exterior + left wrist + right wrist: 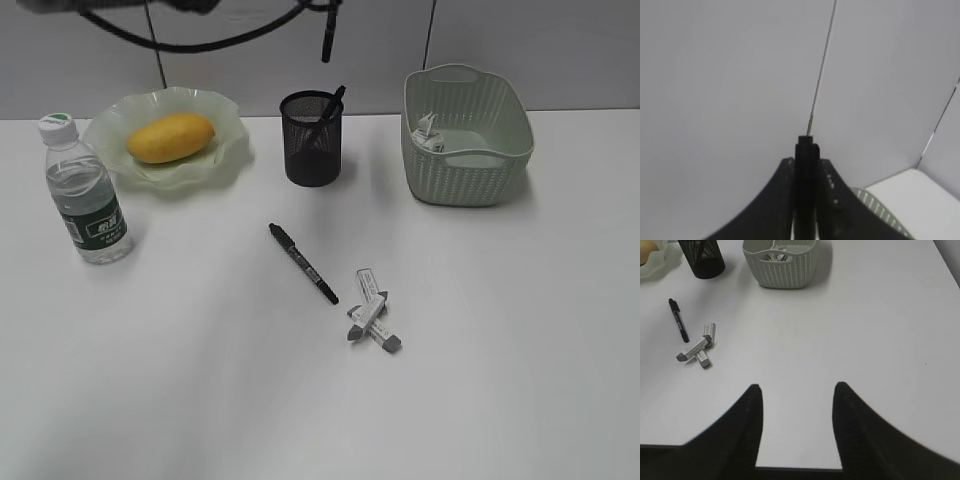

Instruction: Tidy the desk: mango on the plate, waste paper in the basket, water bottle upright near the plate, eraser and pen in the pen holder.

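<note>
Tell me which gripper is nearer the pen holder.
Left. The left gripper hangs above the pen holder, clamping a pen; the right gripper, open, is over the desk's near edge.

No text can be read with certainty; white writing is seen on the dark green label of the water bottle (85,190), but the characters are too small to be made out; a small white emblem is also carried on that label, unreadable; pale markings are noted along the barrel of the pen (303,263) lying on the desk (500,380), not legible; faint printing is seen on the white sleeves of the three erasers (373,322), too blurred to be read; grey marks on the waste paper (428,133) in the basket (470,180) cannot be deciphered.
</note>
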